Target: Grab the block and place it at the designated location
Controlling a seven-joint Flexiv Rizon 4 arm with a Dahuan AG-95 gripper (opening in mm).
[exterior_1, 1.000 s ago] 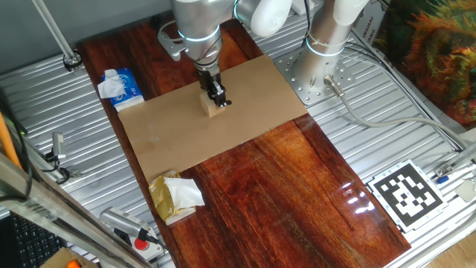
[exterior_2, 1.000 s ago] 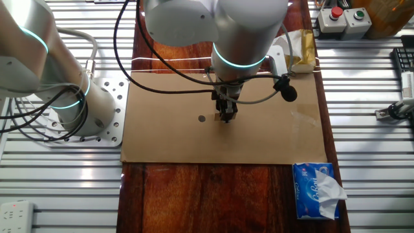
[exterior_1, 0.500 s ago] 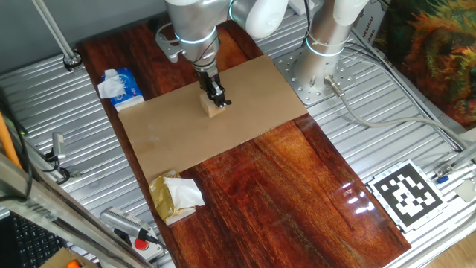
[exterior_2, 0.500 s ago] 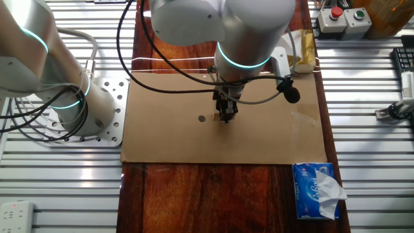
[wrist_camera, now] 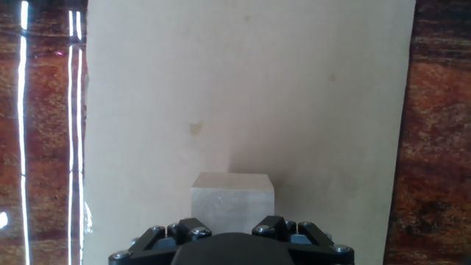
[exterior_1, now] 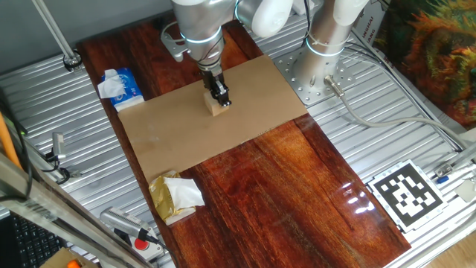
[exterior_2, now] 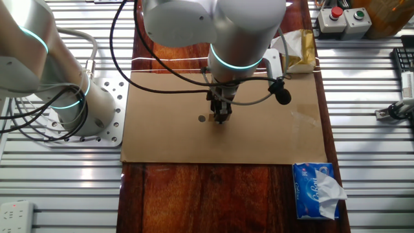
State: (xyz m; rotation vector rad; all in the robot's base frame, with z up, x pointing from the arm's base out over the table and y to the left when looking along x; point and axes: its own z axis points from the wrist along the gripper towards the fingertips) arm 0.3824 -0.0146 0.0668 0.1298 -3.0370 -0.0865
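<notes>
Now block (exterior_1: 217,108) jaw-held mid-cardboard (exterior_1: 171,141), edges distant.

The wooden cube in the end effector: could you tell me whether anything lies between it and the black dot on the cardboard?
Nothing visible does. The wooden cube sits beside the black dot, with only bare cardboard between them.

A glossy dark wood tabletop (exterior_1: 282,193) sits between ribbed aluminium rails (exterior_2: 375,162), reflecting overhead light.
</notes>
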